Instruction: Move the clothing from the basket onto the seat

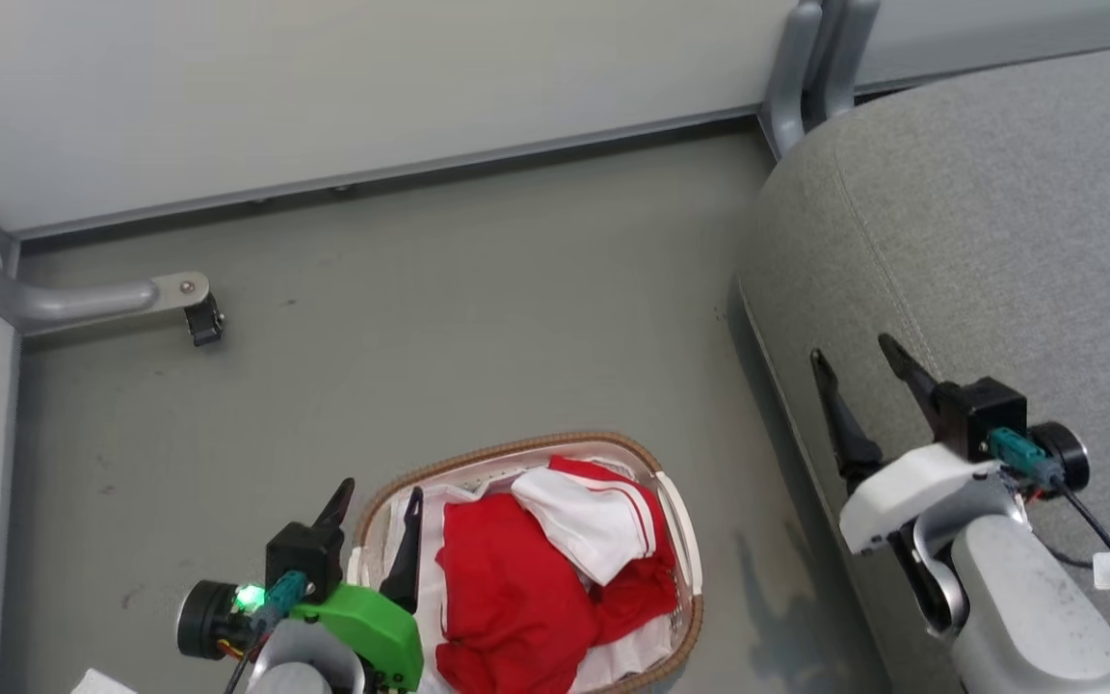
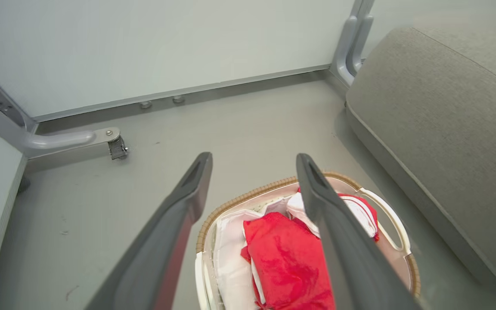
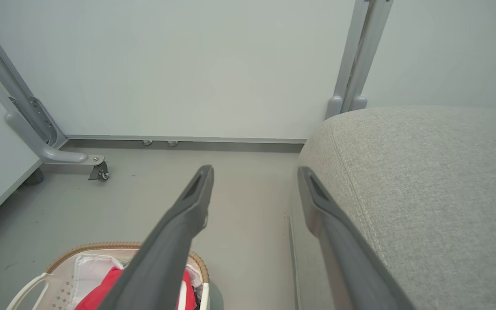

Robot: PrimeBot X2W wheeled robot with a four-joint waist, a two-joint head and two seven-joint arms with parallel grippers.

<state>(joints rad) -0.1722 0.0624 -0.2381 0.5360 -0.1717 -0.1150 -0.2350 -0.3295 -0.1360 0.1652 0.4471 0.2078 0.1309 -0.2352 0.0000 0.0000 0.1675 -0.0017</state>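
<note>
The basket [image 1: 516, 448] stands on the grey floor at the bottom middle of the head view. In it lies the clothing: a plain red garment [image 1: 512, 588] and a red one with a white panel [image 1: 594, 520] on top. My left gripper [image 1: 382, 490] hovers open over the basket's left rim, nothing between its fingers. In the left wrist view the left gripper [image 2: 253, 157] frames the basket [image 2: 248, 199] and the clothing [image 2: 282, 258]. My right gripper [image 1: 852, 349] is open and empty above the left edge of the seat [image 1: 998, 241]. The right gripper [image 3: 255, 170] straddles the edge of the seat [image 3: 424, 172].
A pale wall panel runs along the back. A grey metal leg with a caster [image 1: 194, 308] juts out at the left, and a grey post [image 1: 806, 67] stands beside the seat's far corner. A white liner sheet [image 2: 230, 258] lines the basket. Bare floor [image 1: 478, 318] lies between basket and wall.
</note>
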